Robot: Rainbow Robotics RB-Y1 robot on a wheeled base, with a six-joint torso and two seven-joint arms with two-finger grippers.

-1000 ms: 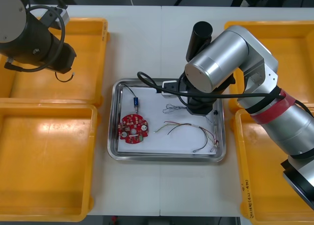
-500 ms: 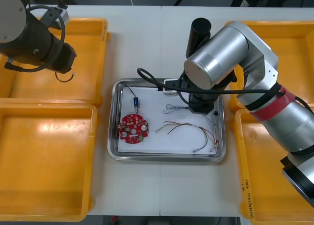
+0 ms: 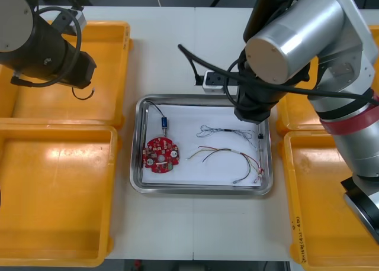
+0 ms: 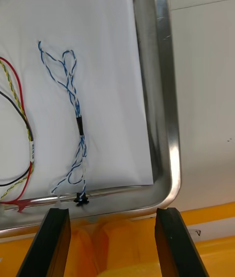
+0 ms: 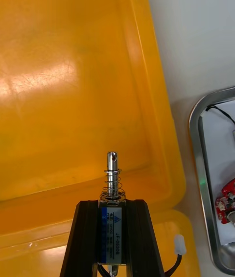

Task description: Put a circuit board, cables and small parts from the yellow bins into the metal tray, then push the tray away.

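Small metal part (image 5: 112,184), sprung pin, blue label

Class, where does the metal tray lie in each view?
Front view: metal tray at the table's middle, between the yellow bins.
Right wrist view: its corner rim just beyond the open right claw.
Left wrist view: its rim past the bin's edge, aside from the left claw gripping a small metal part.
Shared landmark: its white lining.
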